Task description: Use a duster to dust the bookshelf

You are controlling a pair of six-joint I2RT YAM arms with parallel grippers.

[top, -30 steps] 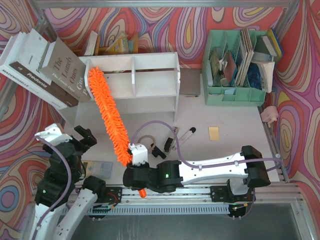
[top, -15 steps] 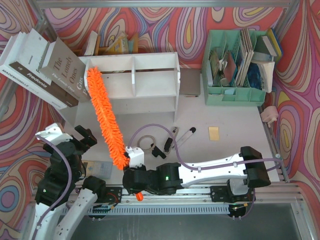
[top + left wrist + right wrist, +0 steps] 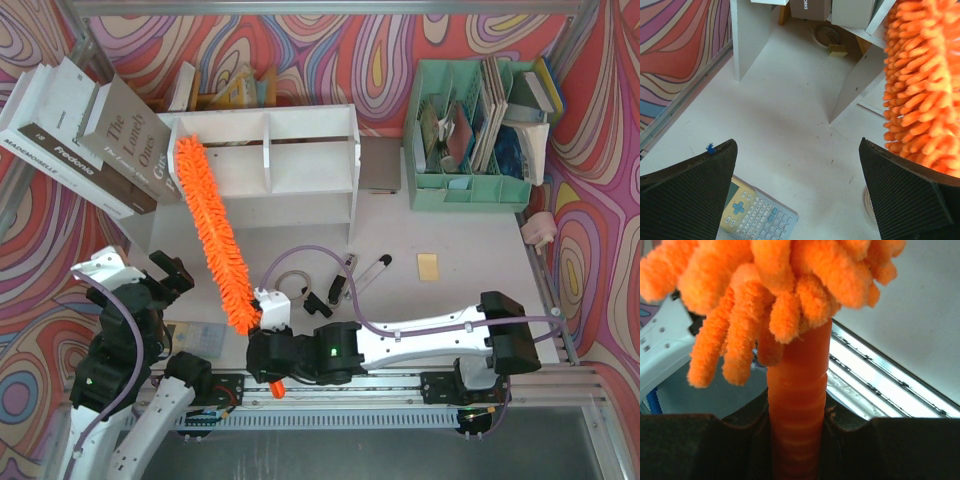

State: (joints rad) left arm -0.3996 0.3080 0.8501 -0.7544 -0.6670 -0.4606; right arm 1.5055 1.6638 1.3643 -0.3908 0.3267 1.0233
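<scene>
One duster (image 3: 211,236), one bookshelf (image 3: 300,160), two arms, two grippers. Top view: the bookshelf stands at 12 o'clock on the table (image 3: 455,295), two tiers with one upright divider. Three big books (image 3: 90,135) lean at its 9 o'clock end. One green organiser (image 3: 470,135) sits at 2 o'clock, apart from the shelf. There are two pens (image 3: 371,272) and one yellow note (image 3: 428,266) in the middle ground, and one calculator (image 3: 200,335) at 8 o'clock. The right gripper (image 3: 265,350) is low in the view, left of centre. Its fingers (image 3: 700,445) are pinched on the duster's ribbed handle (image 3: 796,405) just under the fluffy head. A short stub of handle sticks out past the gripper toward 6 o'clock. From the grip the orange head runs up toward 11 o'clock, its far tip over the shelf's top left corner. Whether the pile touches the wood cannot be told from above. The left gripper (image 3: 170,275) sits at 9 o'clock of the duster's lower half, close to it but apart. The left wrist view has that gripper's fingers (image 3: 690,200) spread wide with nothing between them. Bare table and the calculator's corner (image 3: 760,215) lie below. The duster (image 3: 922,85) fills the 3 o'clock edge, outside the right finger, and the shelf's side panels (image 3: 855,85) stand at 12 o'clock.
</scene>
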